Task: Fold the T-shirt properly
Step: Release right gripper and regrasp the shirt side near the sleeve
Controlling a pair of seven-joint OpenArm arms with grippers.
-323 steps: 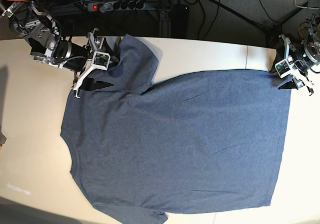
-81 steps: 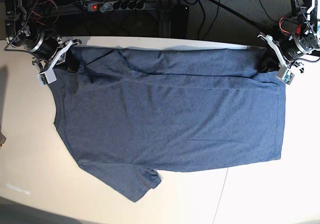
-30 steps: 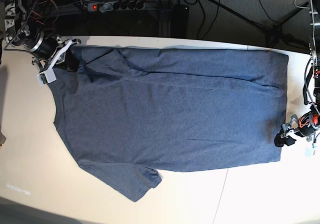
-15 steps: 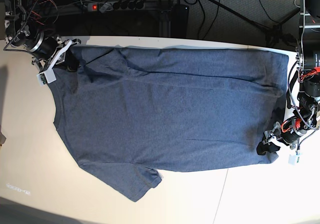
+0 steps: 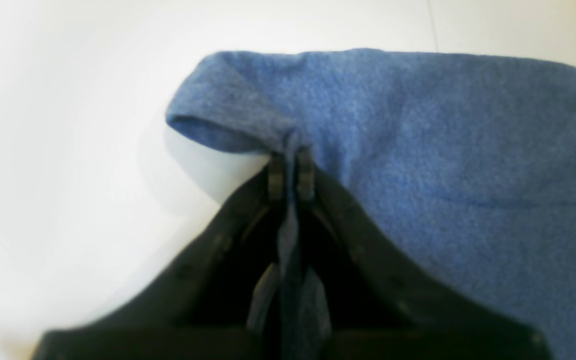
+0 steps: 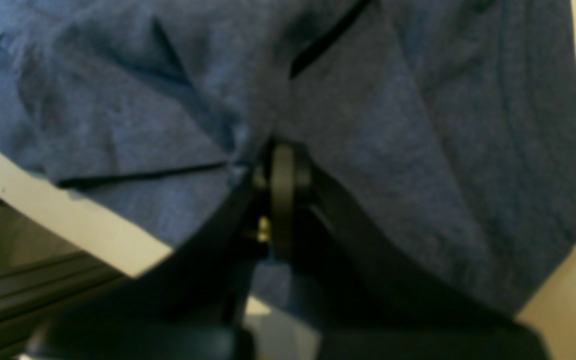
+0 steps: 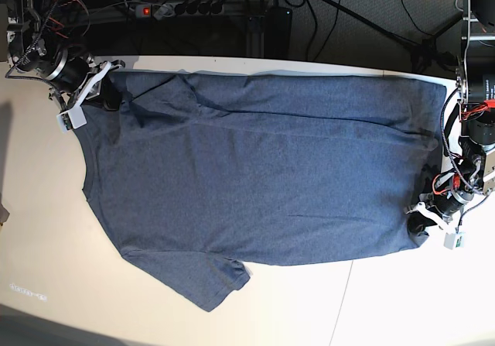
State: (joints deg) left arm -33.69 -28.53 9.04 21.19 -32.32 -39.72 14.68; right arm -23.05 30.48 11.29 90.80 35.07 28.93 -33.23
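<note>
The slate-blue T-shirt [image 7: 263, 176] lies spread on the pale table [image 7: 46, 245], neck to the left, plain side up; no lettering shows. One sleeve [image 7: 209, 280] sticks out at the front. My left gripper [image 7: 420, 223] is shut on the shirt's front right hem corner; in the left wrist view its fingertips [image 5: 290, 172] pinch a fold of the blue cloth [image 5: 443, 150]. My right gripper [image 7: 108, 97] is shut on bunched cloth at the back left shoulder; in the right wrist view the gripper [image 6: 283, 185] grips creased fabric [image 6: 368, 125] over the table edge.
A power strip [image 7: 186, 8] and cables lie on the dark floor behind the table's back edge. A stand's legs [image 7: 387, 29] cross at the back right. Bare table [image 7: 371, 307] shows in front of the shirt and at the left.
My left gripper moved from beside the hem inward onto the front right corner and has closed on it. The right arm has also moved, and its gripper has closed.
</note>
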